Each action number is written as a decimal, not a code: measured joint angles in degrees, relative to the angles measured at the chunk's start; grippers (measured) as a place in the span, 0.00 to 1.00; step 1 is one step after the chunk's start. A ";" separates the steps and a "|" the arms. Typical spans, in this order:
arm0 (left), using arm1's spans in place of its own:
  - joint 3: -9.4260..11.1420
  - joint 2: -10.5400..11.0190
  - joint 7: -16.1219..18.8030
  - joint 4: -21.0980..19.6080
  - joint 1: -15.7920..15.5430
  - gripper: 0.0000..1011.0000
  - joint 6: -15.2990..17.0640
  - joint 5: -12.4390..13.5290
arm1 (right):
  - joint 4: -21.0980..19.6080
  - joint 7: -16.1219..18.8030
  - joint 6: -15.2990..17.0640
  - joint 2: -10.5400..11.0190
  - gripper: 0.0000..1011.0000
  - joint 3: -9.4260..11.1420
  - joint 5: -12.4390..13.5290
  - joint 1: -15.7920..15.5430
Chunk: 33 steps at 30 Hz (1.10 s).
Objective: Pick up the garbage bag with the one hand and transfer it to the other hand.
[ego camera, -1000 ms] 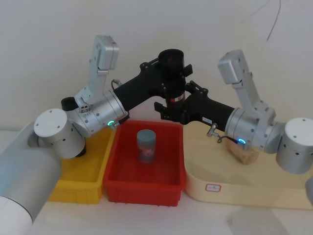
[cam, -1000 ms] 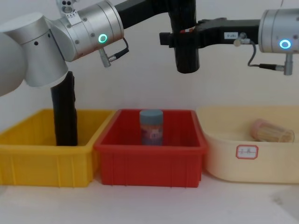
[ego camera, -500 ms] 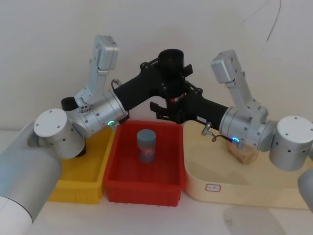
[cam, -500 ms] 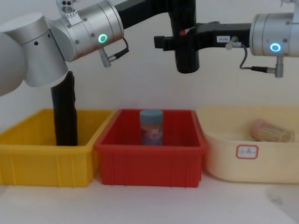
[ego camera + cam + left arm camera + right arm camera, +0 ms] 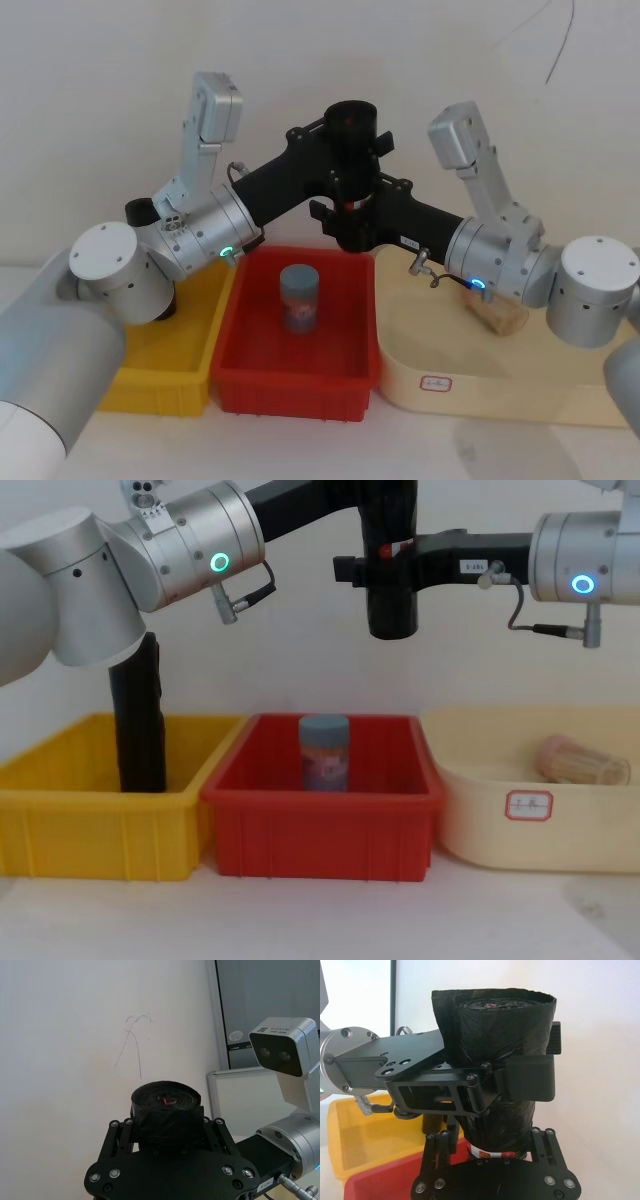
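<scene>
both grippers meet on the garbage bag [image 5: 352,165], held upright in the air above the red bin [image 5: 298,372]. the left gripper [image 5: 470,1092] has its jaws clamped round the upper part; the right gripper [image 5: 345,215] sits lower, at the red-and-white sticker [image 5: 492,1152], its jaws seemingly closed on the roll (contact partly hidden). pickup looks done; the left's release remains. small white labels on the right gripper and the cream tray [image 5: 528,804] are too small to read.

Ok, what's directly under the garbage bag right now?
Under the garbage bag sits the red bin holding a blue-lidded jar, with open air between. The bin floor behind the jar is hidden.
</scene>
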 joint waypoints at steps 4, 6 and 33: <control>0.00 0.00 0.00 0.00 0.00 0.53 0.00 0.00 | 0.21 -0.05 -0.09 -0.09 0.66 -0.07 0.03 0.09; 0.00 0.00 0.00 0.00 0.00 0.53 0.00 0.00 | 0.28 -0.07 -0.13 -0.11 0.64 -0.09 0.04 0.13; 0.01 -0.01 0.00 0.00 0.00 0.53 0.00 0.00 | 0.65 -0.07 -0.27 -0.26 0.52 -0.21 0.06 0.28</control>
